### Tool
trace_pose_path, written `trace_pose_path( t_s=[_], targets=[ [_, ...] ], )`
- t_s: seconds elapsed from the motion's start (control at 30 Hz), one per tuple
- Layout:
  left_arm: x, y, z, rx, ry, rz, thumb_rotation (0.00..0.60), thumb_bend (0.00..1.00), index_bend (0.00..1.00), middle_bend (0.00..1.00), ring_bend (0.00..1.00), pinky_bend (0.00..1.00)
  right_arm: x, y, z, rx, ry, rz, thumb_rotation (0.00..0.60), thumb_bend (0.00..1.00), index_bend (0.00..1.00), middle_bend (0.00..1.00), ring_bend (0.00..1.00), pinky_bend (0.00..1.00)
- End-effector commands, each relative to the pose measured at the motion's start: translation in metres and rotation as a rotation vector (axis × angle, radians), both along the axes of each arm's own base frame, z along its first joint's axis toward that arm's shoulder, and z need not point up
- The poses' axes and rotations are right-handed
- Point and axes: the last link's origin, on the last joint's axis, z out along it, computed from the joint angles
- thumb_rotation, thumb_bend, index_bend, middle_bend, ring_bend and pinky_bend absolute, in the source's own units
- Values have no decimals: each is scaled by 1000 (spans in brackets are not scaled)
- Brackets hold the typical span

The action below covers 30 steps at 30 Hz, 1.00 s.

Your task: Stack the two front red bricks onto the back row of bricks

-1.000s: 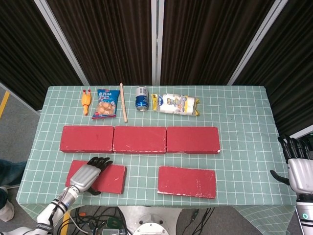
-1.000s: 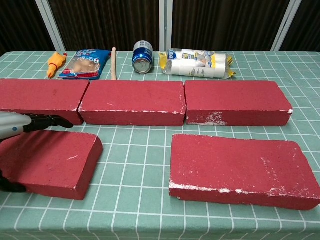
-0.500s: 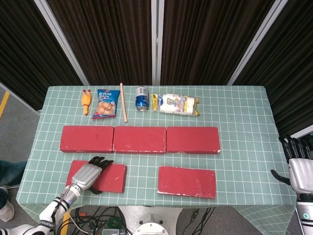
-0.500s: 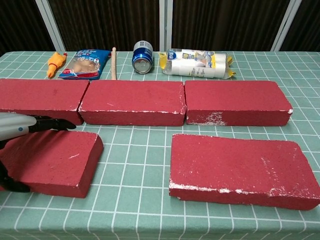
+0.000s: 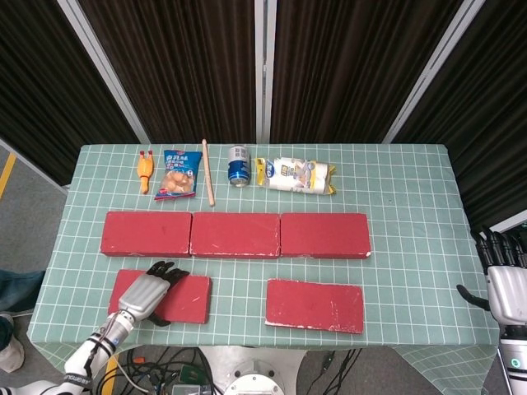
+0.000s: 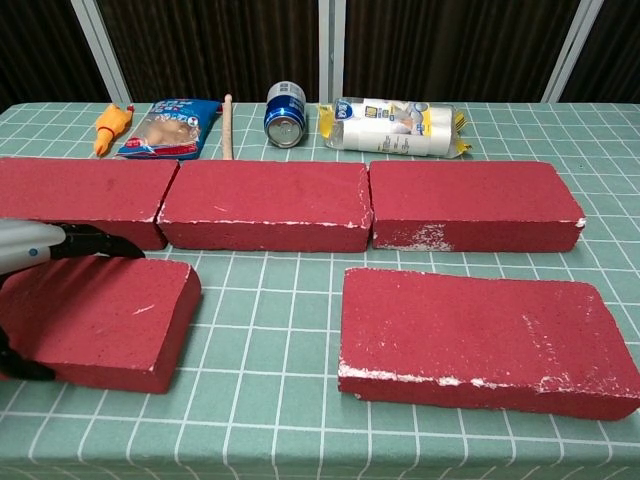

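Left hand (image 5: 146, 291) is grasping the front-left flat rectangular red brick (image 5: 183, 299) at the near-left part of the green gridded table mat (image 5: 412, 239), dark fingers (image 6: 95, 243) lying over the brick's top and thumb against its near edge. The front-right flat red brick (image 5: 314, 305) is lying flat, untouched, just in front of the back row of three red bricks (image 5: 235, 234), which are sitting end to end across the mat's middle. Right hand (image 5: 504, 284) is hanging off the table's right edge, fingers released and spread, holding nothing. A blue drink can (image 5: 239, 165) is resting behind the row
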Motion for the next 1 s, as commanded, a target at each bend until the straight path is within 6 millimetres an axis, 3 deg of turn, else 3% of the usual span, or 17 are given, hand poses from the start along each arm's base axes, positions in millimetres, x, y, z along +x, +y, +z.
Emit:
trace_pose_path(
  t_s=[0.03,0.27,0.47,0.7,1.0],
  targets=[
    [3,-2,5,8,1,-8,600,0,191,172,0,0,0,0,0,-1,0,1,600,77,0,0,0,0],
    [23,-1,40,84,-24,-46,600,0,191,185,0,0,3,1,4,-11,0,10,600,77,0,0,0,0],
    [47,35,68,200,-60,-99,600,0,191,186,0,0,8,1,7,-18,-12,25,600,76,0,0,0,0],
    [58,84,62,192,-116,-76,600,0,191,182,0,0,15,4,12,-25,-24,44,600,74,0,0,0,0],
    [61,123,40,80,-139,-3,600,0,191,182,0,0,20,5,19,-32,-13,75,600,63,0,0,0,0]
  ],
)
